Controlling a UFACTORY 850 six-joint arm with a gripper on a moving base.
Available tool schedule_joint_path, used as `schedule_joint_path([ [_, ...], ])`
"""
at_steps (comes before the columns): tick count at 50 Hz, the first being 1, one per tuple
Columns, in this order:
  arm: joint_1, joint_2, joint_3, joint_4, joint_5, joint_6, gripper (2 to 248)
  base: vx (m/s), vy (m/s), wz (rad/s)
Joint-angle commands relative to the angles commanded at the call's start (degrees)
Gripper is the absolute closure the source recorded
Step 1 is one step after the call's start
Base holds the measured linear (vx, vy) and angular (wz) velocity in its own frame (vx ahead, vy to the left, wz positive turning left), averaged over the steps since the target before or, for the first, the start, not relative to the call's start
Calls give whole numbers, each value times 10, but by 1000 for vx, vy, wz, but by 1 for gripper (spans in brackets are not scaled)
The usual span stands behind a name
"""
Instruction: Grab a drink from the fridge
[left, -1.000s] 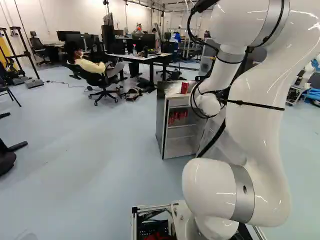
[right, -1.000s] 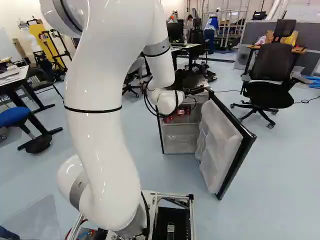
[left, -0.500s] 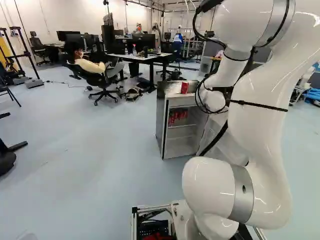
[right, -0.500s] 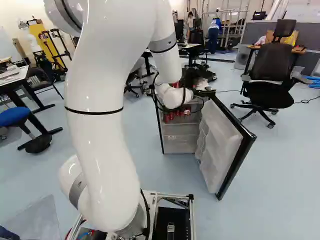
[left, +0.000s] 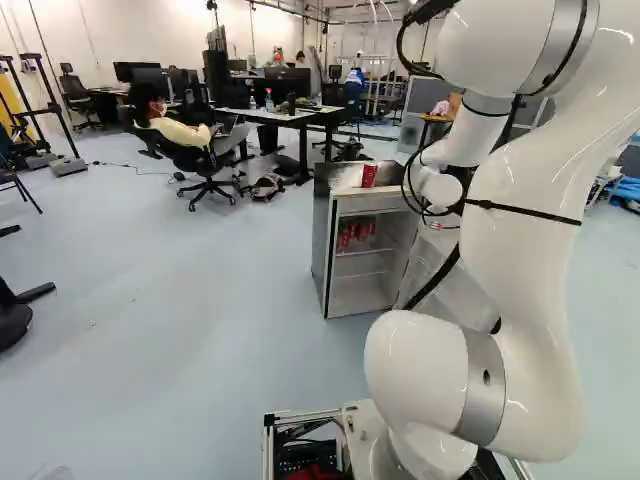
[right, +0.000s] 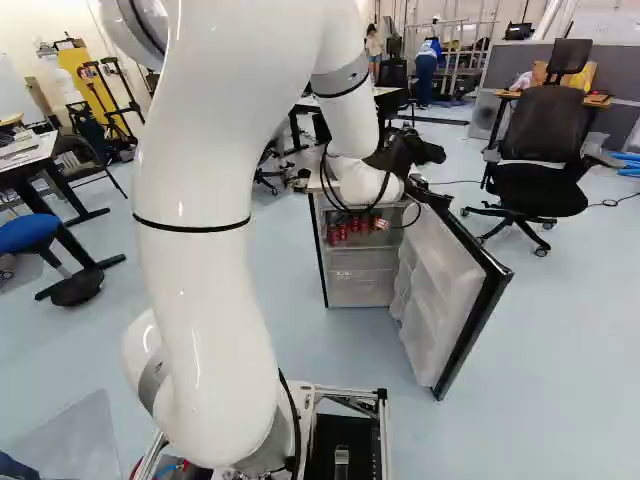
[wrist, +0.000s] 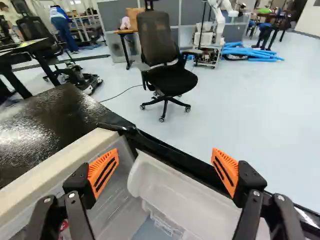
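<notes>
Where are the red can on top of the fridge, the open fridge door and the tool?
Red can (left: 369, 177): left base view, on the middle of its side.
Open fridge door (right: 432, 290): right base view, on its pale inner face.
Tool (wrist: 165, 154): wrist view, midway between its parted fingertips.

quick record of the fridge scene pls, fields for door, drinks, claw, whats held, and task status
fridge: ahead of the arm
door: swung wide open
drinks inside: red cans, grouped on an upper shelf
drink on top: one red can
claw: open, over the fridge's front edge and the open door
held: nothing
beyond the door: black office chair
task status: no drink grabbed yet
</notes>
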Motion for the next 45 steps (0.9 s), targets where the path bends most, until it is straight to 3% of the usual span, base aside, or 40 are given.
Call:
schedule_joint_path([
  [19, -7, 17, -7, 62, -63, 0, 3, 0, 0, 0],
  [45, -13, 46, -10, 67, -70, 0, 3, 0, 0, 0],
])
